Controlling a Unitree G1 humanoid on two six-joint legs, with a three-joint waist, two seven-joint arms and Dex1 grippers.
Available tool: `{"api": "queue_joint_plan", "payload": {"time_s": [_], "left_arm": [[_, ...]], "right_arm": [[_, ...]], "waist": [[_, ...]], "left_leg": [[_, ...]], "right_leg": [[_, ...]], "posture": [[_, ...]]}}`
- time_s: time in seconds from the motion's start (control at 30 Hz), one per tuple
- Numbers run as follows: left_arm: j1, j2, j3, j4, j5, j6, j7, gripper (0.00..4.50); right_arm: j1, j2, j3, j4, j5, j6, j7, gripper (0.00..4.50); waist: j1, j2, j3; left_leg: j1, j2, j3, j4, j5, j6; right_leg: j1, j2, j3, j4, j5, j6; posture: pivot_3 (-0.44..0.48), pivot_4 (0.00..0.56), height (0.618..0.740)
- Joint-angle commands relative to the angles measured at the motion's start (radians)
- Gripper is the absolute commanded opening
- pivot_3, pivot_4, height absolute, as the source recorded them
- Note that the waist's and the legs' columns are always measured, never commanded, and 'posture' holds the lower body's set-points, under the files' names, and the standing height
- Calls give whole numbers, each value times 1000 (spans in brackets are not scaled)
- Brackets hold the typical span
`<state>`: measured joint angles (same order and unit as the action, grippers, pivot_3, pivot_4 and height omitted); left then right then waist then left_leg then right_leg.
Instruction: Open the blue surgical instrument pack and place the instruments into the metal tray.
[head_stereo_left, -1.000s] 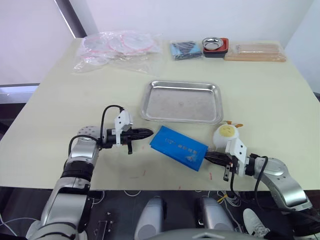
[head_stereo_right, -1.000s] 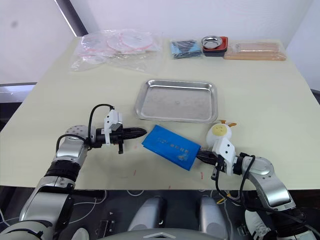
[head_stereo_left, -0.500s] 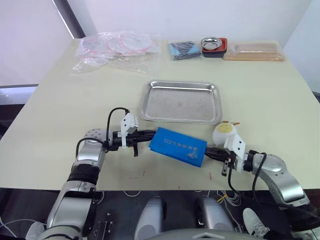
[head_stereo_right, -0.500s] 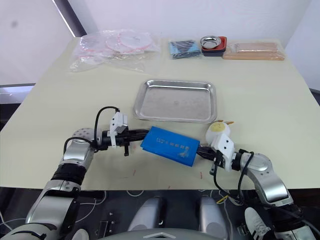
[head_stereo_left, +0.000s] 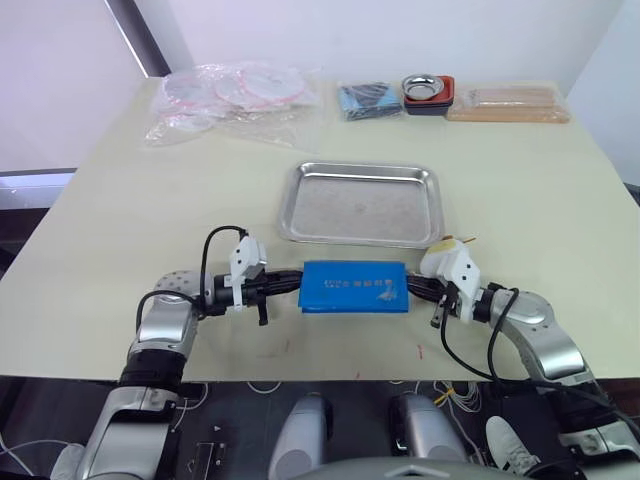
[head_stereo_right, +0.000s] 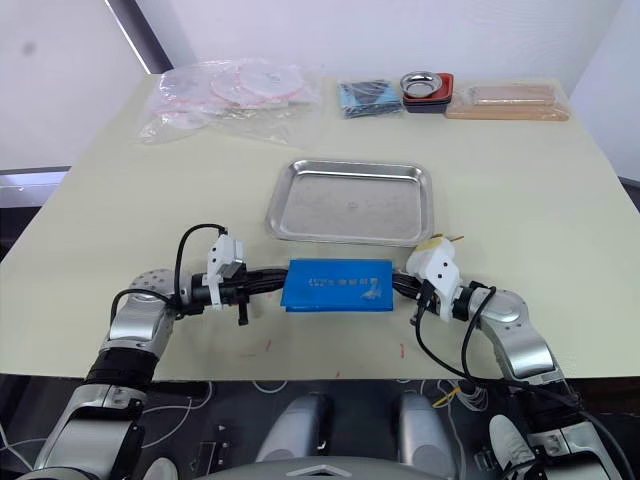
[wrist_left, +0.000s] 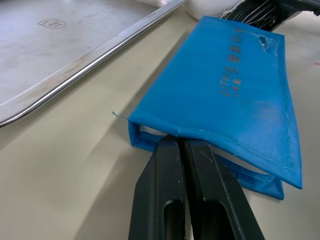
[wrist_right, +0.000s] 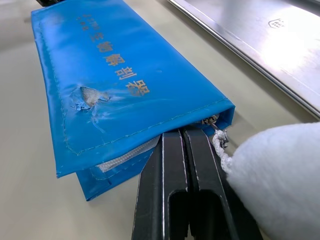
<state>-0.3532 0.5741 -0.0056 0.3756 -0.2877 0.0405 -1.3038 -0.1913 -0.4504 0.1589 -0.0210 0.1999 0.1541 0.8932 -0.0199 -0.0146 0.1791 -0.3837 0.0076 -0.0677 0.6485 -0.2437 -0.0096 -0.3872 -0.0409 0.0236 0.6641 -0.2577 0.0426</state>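
Observation:
The blue surgical instrument pack (head_stereo_left: 353, 287) lies flat and closed just in front of the empty metal tray (head_stereo_left: 362, 204), its long side parallel to the tray. My left gripper (wrist_left: 177, 141) is shut, and its tips press against the pack's left end, where the pale lining shows. At the other end my right gripper (wrist_right: 181, 132) is shut on the pack's corner, tucked under the top layer beside the white toy's cord. The blue cover has a small scuffed tear (wrist_right: 85, 97). The instruments are hidden inside the pack.
A white fluffy toy (head_stereo_left: 445, 262) sits against my right gripper. At the far edge lie clear bags with pink rings (head_stereo_left: 235, 95), a dark blue bundle in plastic (head_stereo_left: 370, 98), a small steel bowl (head_stereo_left: 430, 90) and a wooden block (head_stereo_left: 508, 103).
The pack has turned from slanted to level with the tray. My left gripper has stayed by the pack's left end, and my right gripper has swung forward with the other end.

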Motion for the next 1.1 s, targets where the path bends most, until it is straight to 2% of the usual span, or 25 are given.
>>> {"api": "queue_joint_plan", "payload": {"time_s": [0.03, 0.33, 0.5, 0.53, 0.57, 0.67, 0.77, 0.93, 1.0, 1.1], "left_arm": [[4, 7, 3, -17, -3, -2, 9, 195], [29, 64, 76, -32, -52, -20, 7, 195], [99, 144, 146, -216, -169, 65, -55, 195], [112, 158, 150, -247, -182, 78, -64, 65], [128, 173, 154, -281, -196, 94, -75, 0], [168, 226, 169, -364, -250, 145, -123, 661], [190, 267, 180, -437, -287, 192, -134, 1874], [239, 312, 188, -552, -322, 238, -144, 3433], [252, 324, 189, -574, -321, 233, -151, 4289], [263, 333, 195, -581, -327, 230, -163, 4407]], "right_arm": [[-3, -7, -2, -43, 17, -16, 17, 0], [104, -123, -96, -166, 88, -19, 69, 0], [137, -182, -109, -220, 152, -92, 191, 0], [131, -182, -102, -218, 149, -114, 204, 249], [121, -175, -97, -212, 145, -137, 210, 749], [82, -142, -73, -188, 145, -181, 230, 1627], [30, -112, -31, -120, 90, -288, 252, 2837], [-71, -65, 51, 76, -42, -551, 269, 4445], [-97, -45, 78, 154, -66, -650, 277, 4500], [-139, -9, 95, 254, -92, -743, 257, 4500]], "waist": [[0, 0, 0], [2, 0, 0], [2, 0, 0], [1, 0, 0], [1, 0, 0], [0, 0, 1], [1, 0, 1], [2, 0, 2], [4, 0, 2], [3, 0, 2]], "left_leg": [[0, 0, 0, 0, 0, 0], [-1, 0, 0, 0, 0, 0], [-2, 1, 0, 0, 0, 0], [-1, 1, 0, 0, 0, 0], [-1, 2, 0, 0, 0, 0], [0, 3, 2, 0, 0, 0], [0, 4, 2, 0, 0, 0], [0, 4, 4, 0, 0, 0], [0, 4, 4, 0, 0, 0], [-1, 4, 4, -1, 0, 0]], "right_leg": [[0, 0, 0, 0, 0, 0], [-1, 0, 0, -1, 0, 0], [-1, 0, 0, -1, 0, 0], [-1, 0, 0, -1, 0, 0], [-1, 0, 0, -1, 0, 0], [-1, 1, 1, -1, 0, 0], [-1, 2, 1, -1, 0, 0], [-2, 3, 3, -1, 0, 0], [-2, 3, 3, -1, 0, 0], [-3, 3, 3, -1, 0, -1]], "posture": [[0, 150, 740], [0, 150, 740], [0, 150, 740], [0, 150, 740], [0, 150, 740], [0, 150, 740], [0, 150, 740], [0, 150, 740], [0, 150, 740], [0, 150, 740]]}}
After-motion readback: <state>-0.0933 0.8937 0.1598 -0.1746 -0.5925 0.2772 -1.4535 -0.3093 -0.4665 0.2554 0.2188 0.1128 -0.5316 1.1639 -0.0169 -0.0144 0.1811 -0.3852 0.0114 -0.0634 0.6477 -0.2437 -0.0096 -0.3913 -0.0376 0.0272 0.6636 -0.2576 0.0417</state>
